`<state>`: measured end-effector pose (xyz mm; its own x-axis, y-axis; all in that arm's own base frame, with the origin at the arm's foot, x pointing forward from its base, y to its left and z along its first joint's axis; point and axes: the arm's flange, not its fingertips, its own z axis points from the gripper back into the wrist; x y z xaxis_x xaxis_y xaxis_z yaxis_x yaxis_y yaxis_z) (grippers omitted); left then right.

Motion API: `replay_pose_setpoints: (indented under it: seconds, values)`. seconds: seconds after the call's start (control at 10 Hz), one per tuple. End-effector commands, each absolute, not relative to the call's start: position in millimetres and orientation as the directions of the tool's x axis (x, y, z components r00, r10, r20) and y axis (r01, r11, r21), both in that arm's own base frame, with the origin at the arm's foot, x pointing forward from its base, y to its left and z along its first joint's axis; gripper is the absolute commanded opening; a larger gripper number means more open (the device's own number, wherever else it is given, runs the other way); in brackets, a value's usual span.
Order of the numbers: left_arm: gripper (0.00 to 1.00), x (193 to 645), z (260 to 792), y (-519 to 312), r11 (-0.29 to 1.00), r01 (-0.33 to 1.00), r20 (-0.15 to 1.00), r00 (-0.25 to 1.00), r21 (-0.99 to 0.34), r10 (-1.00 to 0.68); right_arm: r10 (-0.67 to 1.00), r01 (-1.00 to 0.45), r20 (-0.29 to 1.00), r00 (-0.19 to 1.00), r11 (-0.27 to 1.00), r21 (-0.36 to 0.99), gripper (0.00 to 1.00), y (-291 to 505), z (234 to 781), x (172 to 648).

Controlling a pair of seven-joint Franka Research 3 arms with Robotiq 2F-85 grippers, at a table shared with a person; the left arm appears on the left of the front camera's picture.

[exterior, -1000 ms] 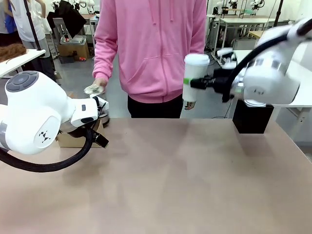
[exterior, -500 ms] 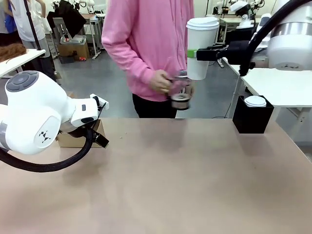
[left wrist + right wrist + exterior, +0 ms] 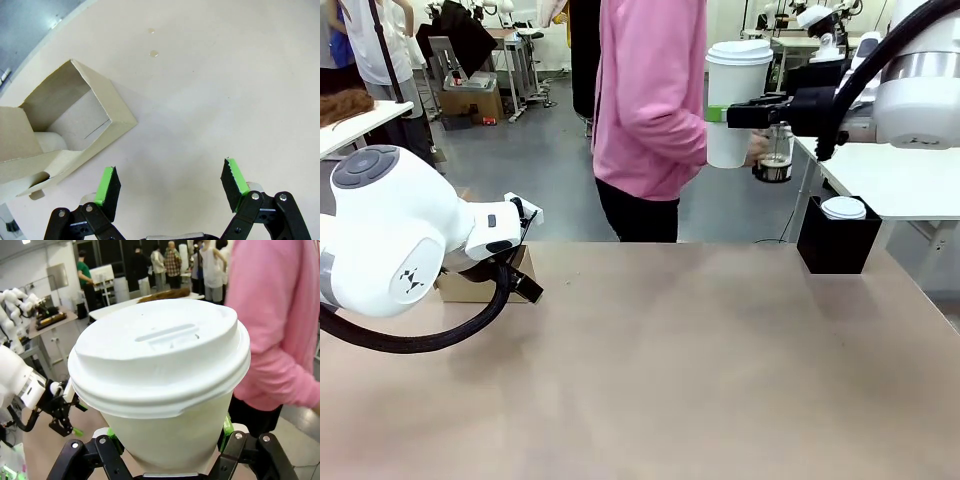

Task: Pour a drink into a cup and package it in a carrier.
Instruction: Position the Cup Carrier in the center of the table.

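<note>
right claw gripping the lidded cup up high, left claw open beside the carrier

my right claw (image 3: 716, 113) is clamped on the white cup (image 3: 738, 100). the cup is upright with its lid on, held well above the counter (image 3: 680, 380) toward the far right edge. just behind the cup, a person in a pink top (image 3: 650, 100) holds the glass pitcher (image 3: 775, 158), with a little dark drink (image 3: 775, 172) at its bottom. my left claw (image 3: 171, 184) hangs with its jaws spread wide and nothing between them, over bare counter just beside the carrier (image 3: 85, 125). the carrier sits near the counter's far left edge. a black box (image 3: 838, 245) with a white lid (image 3: 843, 208) on top stands at the far right edge. between those two the counter's middle and near side lie open.
</note>
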<state>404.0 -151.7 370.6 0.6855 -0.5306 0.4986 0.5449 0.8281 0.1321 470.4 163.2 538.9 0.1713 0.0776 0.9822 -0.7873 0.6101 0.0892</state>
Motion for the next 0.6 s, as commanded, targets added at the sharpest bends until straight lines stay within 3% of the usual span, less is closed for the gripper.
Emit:
replay_pose_setpoints:
  seconds: [0.0, 0.5]
  values:
    - [1.0, 403.7, 370.7, -151.2, 0.829, 0.544, 0.499, 0.686, 0.13, -0.529, 0.078, -0.786, 0.984, 0.159, 0.613, 0.079, 0.81, 164.9, 543.1, 472.0]
    - [1.0, 404.0, 370.6, -151.7, 0.828, 0.545, 0.499, 0.685, 0.132, -0.531, 0.078, -0.786, 0.984, 0.159, 0.613, 0.079, 0.81, 164.9, 543.1, 472.0]
